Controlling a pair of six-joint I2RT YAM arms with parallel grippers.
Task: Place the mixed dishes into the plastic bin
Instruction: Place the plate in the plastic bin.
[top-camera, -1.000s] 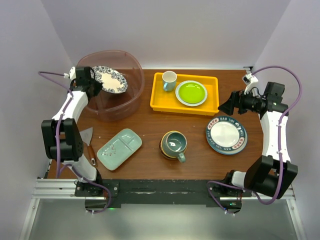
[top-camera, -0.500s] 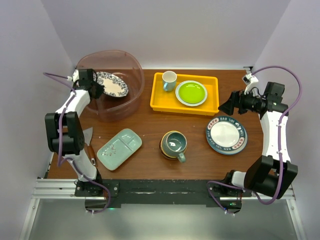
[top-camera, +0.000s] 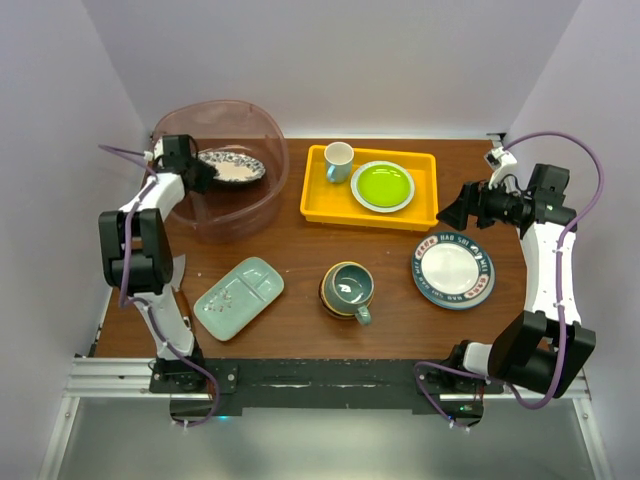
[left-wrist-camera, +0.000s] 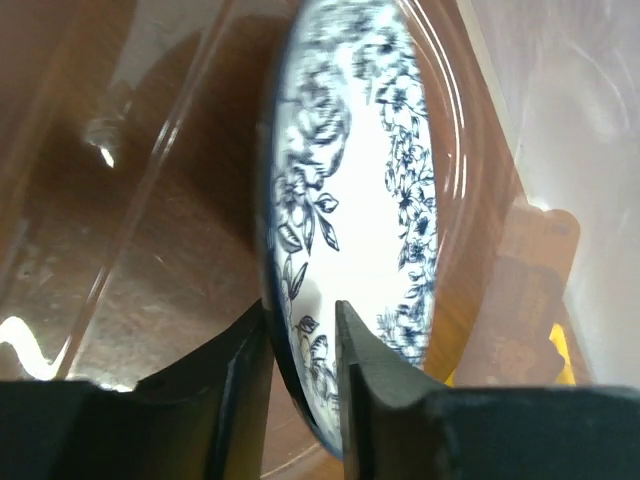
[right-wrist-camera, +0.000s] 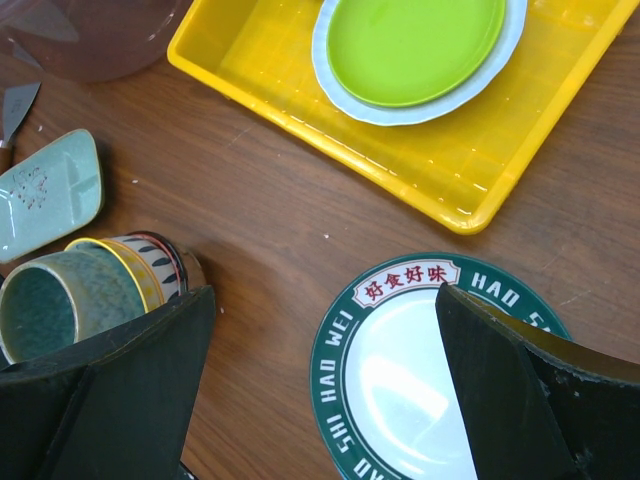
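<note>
The blue floral plate (top-camera: 235, 166) (left-wrist-camera: 360, 180) is inside the plastic bin (top-camera: 250, 125) at the back left, lying low and nearly flat. My left gripper (top-camera: 205, 172) (left-wrist-camera: 300, 320) is at the plate's near rim; its jaws stand slightly apart with the rim between them. My right gripper (top-camera: 450, 212) (right-wrist-camera: 325, 300) hangs wide open and empty above the green-rimmed white plate (top-camera: 452, 270) (right-wrist-camera: 420, 370). A teal mug (top-camera: 347, 288) (right-wrist-camera: 60, 295) sits in stacked striped bowls at the table's middle. The pale green divided tray (top-camera: 239, 297) (right-wrist-camera: 45, 190) lies front left.
A yellow tray (top-camera: 320, 205) at the back centre holds a lime-green plate (top-camera: 382, 185) and a small white cup (top-camera: 338, 160). A scraper with a metal blade (top-camera: 178, 285) lies by the left arm. The bin's wall (left-wrist-camera: 130, 150) stands close to the left gripper.
The left arm has lowered the floral plate deeper into the bin and tipped it flatter. Its jaws have loosened on the rim. The right arm has not moved.
</note>
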